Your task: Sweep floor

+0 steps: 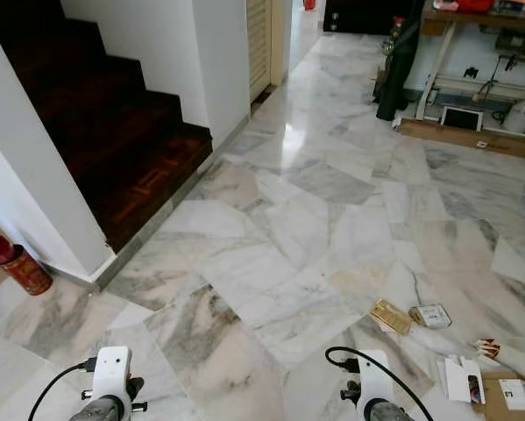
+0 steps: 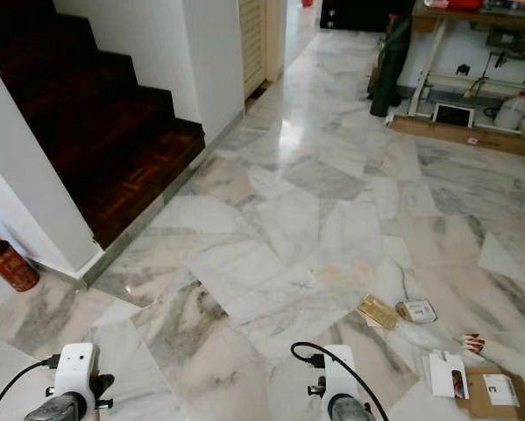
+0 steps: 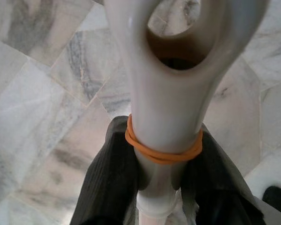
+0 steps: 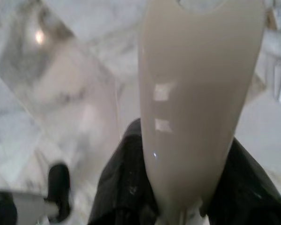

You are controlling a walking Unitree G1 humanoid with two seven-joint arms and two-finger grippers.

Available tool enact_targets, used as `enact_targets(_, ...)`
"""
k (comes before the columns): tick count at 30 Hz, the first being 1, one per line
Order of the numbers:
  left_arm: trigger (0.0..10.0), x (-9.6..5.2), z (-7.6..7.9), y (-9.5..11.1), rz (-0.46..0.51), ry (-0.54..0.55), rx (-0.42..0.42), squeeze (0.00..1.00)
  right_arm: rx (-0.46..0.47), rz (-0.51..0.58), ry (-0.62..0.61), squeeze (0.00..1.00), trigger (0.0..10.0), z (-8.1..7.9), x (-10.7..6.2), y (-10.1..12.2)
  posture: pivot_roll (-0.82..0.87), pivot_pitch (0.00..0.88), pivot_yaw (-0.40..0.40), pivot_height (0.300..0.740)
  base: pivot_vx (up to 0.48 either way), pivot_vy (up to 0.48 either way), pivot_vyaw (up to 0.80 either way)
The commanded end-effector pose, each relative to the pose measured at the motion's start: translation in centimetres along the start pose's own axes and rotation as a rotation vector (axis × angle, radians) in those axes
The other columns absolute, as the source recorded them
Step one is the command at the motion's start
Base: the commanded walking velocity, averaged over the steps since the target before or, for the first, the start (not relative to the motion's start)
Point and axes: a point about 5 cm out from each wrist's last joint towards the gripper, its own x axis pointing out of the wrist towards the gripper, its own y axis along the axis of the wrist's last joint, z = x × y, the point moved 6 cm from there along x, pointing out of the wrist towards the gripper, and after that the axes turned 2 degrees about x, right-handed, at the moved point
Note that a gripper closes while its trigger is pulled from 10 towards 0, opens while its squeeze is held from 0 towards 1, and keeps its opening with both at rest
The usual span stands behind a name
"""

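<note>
1. Nearest the head camera, at six o'clock, are the two wrists; the left gripper [image 3: 161, 187] has its jaws pinching a cream plastic handle [image 3: 168, 108] just below the hanging loop, where an orange rubber band [image 3: 163, 150] circles the shaft.
2. The right gripper [image 4: 178, 197] has its jaws clamped on a second cream handle [image 4: 201, 93], broader and smooth; which is the broom and which the dustpan I cannot tell.
3. Both handles look like light, stiff, glossy plastic, so I judge they could twist in the black fingers [image 3: 107, 178]; the banded neck gives the better bite.
4. The litter lies on the marble floor [image 1: 271, 228] at about four o'clock: a gold wrapper [image 1: 391, 316], a small packet [image 1: 432, 316], white card [image 1: 461, 379] and a brown cardboard piece [image 1: 507, 396].
5. These scraps should be light and flat, apt to skid on polished stone.
6. At nine o'clock a red canister [image 1: 17, 265] stands beside the dark wooden stairs [image 1: 113, 132]; at one o'clock is a cluttered desk [image 1: 472, 22].
</note>
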Motion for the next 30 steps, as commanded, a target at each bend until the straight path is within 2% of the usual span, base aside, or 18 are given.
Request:
enact_targets(1,10.0,0.1,0.7,0.4,0.008,-0.023,0.003,0.00,0.058,0.005,0.044,0.00,10.0,-1.5,0.0,0.0,0.03,0.000,0.064,0.740,0.266,0.000,0.00)
enact_targets(4,10.0,0.1,0.7,0.3,0.007,-0.028,0.006,0.00,0.068,0.015,0.039,0.00,10.0,-1.4,0.0,0.3,0.02,0.000,0.057,0.740,0.265,0.000,0.00)
enact_targets(8,10.0,0.2,1.5,0.8,0.018,-0.056,-0.009,0.00,0.072,0.037,0.005,0.00,10.0,-0.5,0.1,1.0,0.01,0.000,0.032,0.740,0.265,0.000,0.00)
enact_targets(11,10.0,0.3,2.1,0.9,0.025,-0.064,-0.049,0.00,0.062,0.045,-0.044,0.00,10.0,0.9,0.1,1.1,0.00,0.000,0.022,0.740,0.259,0.000,0.00)
enact_targets(15,10.0,0.3,3.4,0.5,0.021,-0.092,-0.059,0.00,0.055,0.050,-0.110,0.00,10.0,2.6,-0.1,1.0,0.01,0.000,0.003,0.740,0.261,0.000,0.00)
enact_targets(16,10.0,0.3,3.4,0.5,0.021,-0.092,-0.059,0.00,0.055,0.050,-0.110,0.00,10.0,2.6,-0.1,1.0,0.01,0.000,0.003,0.740,0.262,0.000,0.00)
enact_targets(18,10.0,0.2,4.1,0.1,0.016,-0.109,-0.076,0.00,0.079,0.045,-0.132,0.00,10.0,3.4,-0.2,0.7,0.02,0.000,-0.020,0.740,0.255,0.000,0.00)
enact_targets(24,10.0,0.1,5.1,-0.3,0.015,-0.123,-0.100,0.00,0.040,0.041,-0.100,0.00,10.0,3.0,-0.1,0.8,0.04,0.000,-0.055,0.740,0.259,0.000,0.00)
enact_targets(30,10.0,0.1,5.2,-0.3,0.018,-0.127,-0.102,0.00,0.042,0.055,-0.077,0.00,10.0,2.4,0.0,1.2,0.04,0.000,-0.051,0.740,0.258,0.000,0.00)
